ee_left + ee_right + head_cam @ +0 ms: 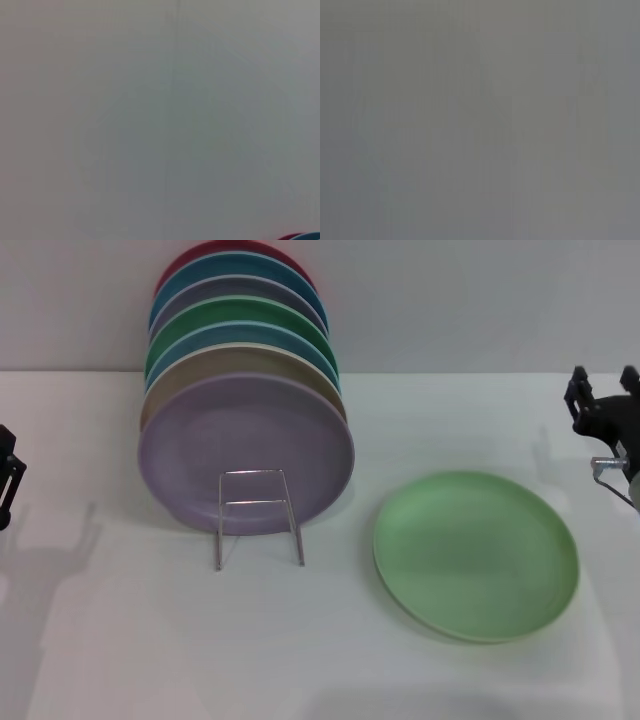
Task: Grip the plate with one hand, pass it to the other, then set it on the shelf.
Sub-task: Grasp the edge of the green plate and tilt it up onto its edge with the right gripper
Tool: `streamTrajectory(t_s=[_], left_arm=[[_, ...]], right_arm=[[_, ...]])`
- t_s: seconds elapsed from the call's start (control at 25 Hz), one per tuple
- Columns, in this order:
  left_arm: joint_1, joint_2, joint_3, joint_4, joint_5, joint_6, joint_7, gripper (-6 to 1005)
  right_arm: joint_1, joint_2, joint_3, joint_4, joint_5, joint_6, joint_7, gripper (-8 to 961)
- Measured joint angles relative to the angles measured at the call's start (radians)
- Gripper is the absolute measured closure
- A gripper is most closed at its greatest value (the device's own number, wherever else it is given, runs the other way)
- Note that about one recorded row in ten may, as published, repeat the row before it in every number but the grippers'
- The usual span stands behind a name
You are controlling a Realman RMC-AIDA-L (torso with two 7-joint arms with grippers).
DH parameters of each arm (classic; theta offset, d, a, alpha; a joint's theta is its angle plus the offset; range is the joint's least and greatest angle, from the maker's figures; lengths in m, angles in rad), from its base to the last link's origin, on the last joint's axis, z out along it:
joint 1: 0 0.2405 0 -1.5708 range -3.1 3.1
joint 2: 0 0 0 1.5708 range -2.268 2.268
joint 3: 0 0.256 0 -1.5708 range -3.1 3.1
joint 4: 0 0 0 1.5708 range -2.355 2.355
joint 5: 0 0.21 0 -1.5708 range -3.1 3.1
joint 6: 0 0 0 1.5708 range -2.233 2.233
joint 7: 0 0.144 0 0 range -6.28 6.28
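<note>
The pale mint-green plate point(476, 554) lies flat on the white table, right of centre in the head view. The shelf point(257, 516), a thin silver wire rack, stands left of it, its front loop and two legs showing before a lilac plate point(245, 452). My right gripper point(603, 388) hovers at the right edge, above and to the right of the plate and apart from it, its two fingers spread with nothing between them. My left gripper point(8, 476) sits at the far left edge, mostly cut off. Neither wrist view shows the plate or the rack.
Several upright plates point(240, 330) in tan, blue, emerald green, grey-purple and red are lined up behind the lilac one. The white table point(130, 640) stretches toward the front. A sliver of red and blue plate rim point(300, 236) shows in a corner of the left wrist view.
</note>
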Motion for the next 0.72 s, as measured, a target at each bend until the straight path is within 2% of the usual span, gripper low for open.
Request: streamTrajectory(t_s=[0.2,0.28,0.48,0.56,0.72], left_arm=[[-0.016,-0.001,0.000,0.008,0.000,-0.002,0.000,169],[-0.020,-0.001,0.000,0.009,0.000,-0.003,0.000,169],[-0.029,-0.001,0.000,0.010,0.000,-0.013,-0.001,170],[-0.031,-0.001,0.000,0.010,0.000,-0.020,-0.001,170],[-0.034,-0.002,0.000,0.010,0.000,-0.025,-0.001,170]], right_arm=[[-0.088,0.040,0.272,0.226,-0.001,0.478,-0.149,390],[-0.096,0.041,0.368,0.275,-0.001,0.670,-0.153,390],[-0.070,0.038,0.576,0.349,-0.053,1.042,-0.130,390],[-0.044,0.037,0.648,0.392,-0.144,1.186,-0.077,391],[0.018,0.036,0.728,0.479,-0.339,1.439,0.050,391]])
